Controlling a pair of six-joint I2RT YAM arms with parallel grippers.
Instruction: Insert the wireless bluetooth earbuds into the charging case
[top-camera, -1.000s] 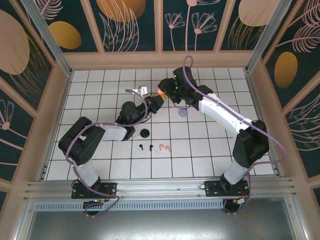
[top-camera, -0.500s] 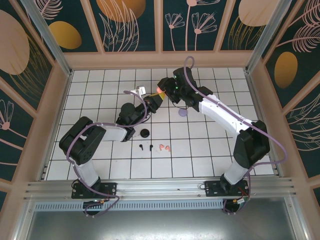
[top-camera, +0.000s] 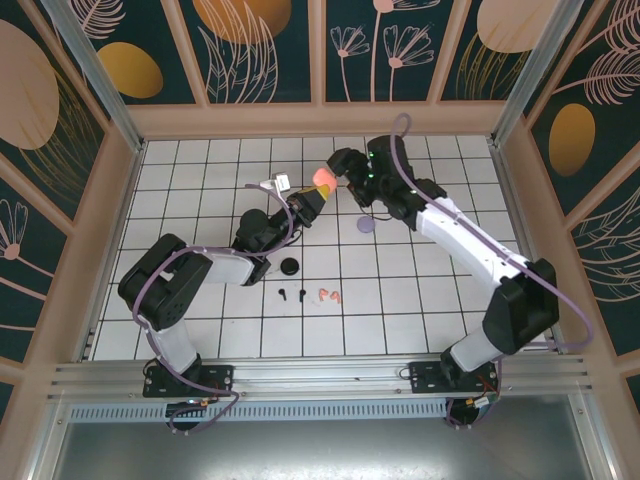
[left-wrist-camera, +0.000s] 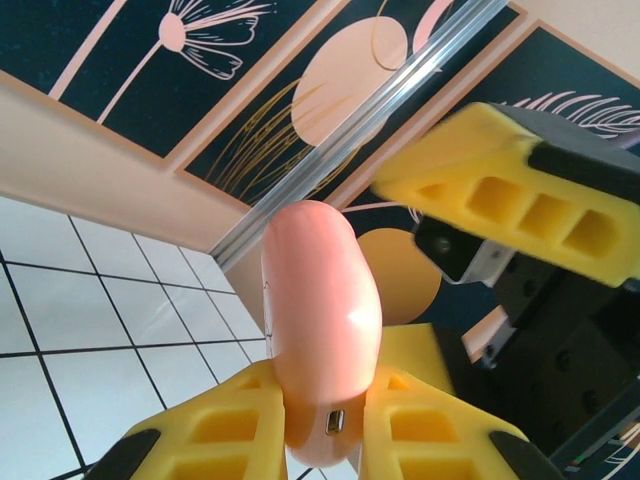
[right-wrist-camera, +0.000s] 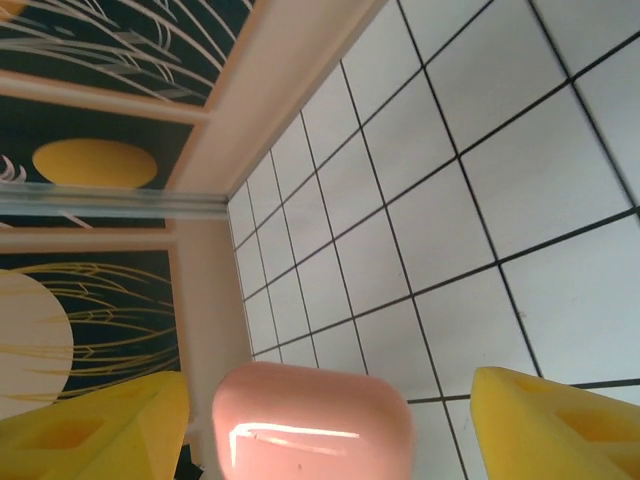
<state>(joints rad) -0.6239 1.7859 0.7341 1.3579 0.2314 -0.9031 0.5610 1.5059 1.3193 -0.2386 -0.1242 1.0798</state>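
— Well, can we read anything on the coral-pink charging case (left-wrist-camera: 318, 300)?

— We see a faint mark on its side in the left wrist view, but it is too small to read. There is also a charging port on the gripped end.

— How many things do we count?

— Three cases. The coral-pink one is held up off the white tiled table (top-camera: 190, 190). A lavender case (top-camera: 366, 226) lies right of centre, and a black case (top-camera: 290, 266) lies nearer us. Four earbuds lie in a row near the middle: two black earbuds (top-camera: 283, 295) and, just to their right, two coral-pink earbuds (top-camera: 328, 295).

— And our arms?

— Our left arm reaches from the near left toward the far centre. The left gripper (top-camera: 312, 200) is clamped on the case's port end, and the case sticks out beyond the fingers. Our right arm stretches diagonally from the near right. The right gripper (right-wrist-camera: 330, 390) stands spread, with one finger on each side of the case's free end, touching neither side.
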